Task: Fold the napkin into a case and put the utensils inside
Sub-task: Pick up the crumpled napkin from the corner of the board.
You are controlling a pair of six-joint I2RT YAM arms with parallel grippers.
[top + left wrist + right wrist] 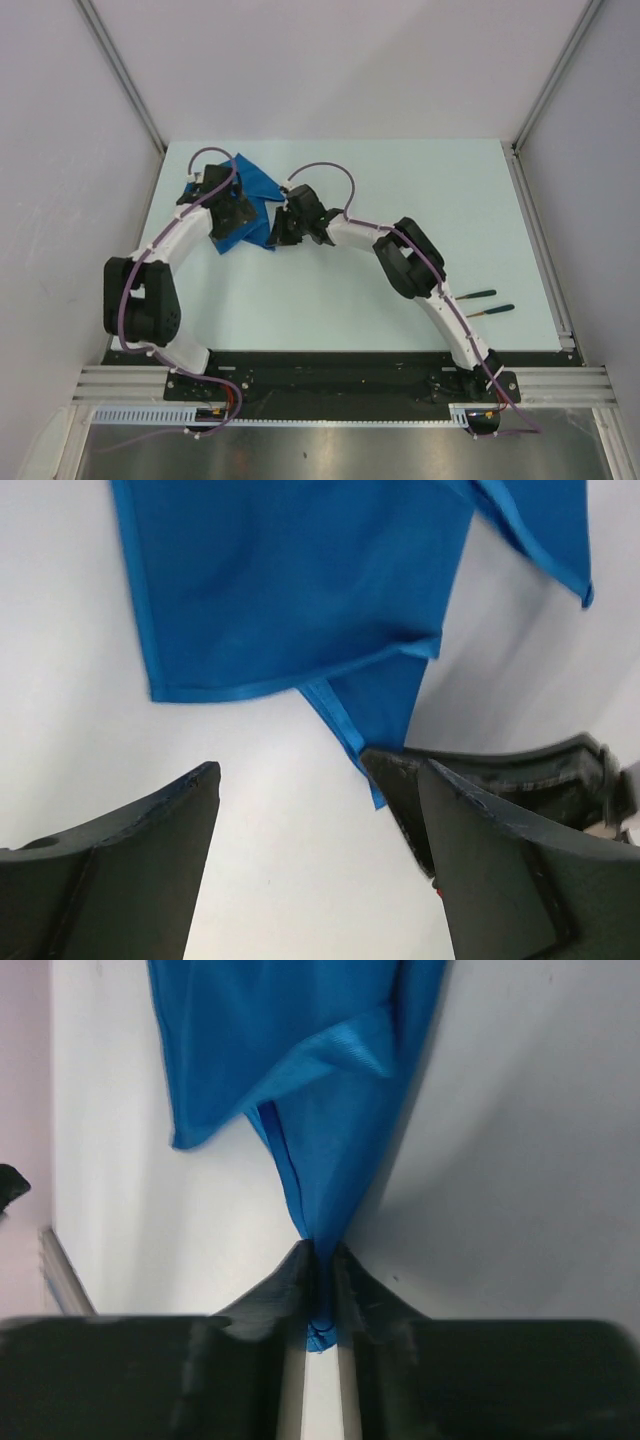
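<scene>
The blue napkin (255, 190) lies crumpled at the back left of the table, partly under my left wrist. My left gripper (232, 215) hovers over its near edge, open, with only bare table between the fingers (315, 820); the napkin (290, 590) hangs just beyond the fingertips. My right gripper (281, 228) is at the cloth's right corner, and its jaws (322, 1260) are just closing on a bunched corner of the napkin (300, 1060), which still lies slack. The utensils, two dark-handled pieces (480, 295) (495, 309), lie at the right, beside the right arm, their heads mostly hidden.
The pale table (330, 290) is bounded by white walls at the back and sides. A metal rail (545, 250) runs along its right edge. The right arm's elbow (405, 260) stretches across the middle of the table.
</scene>
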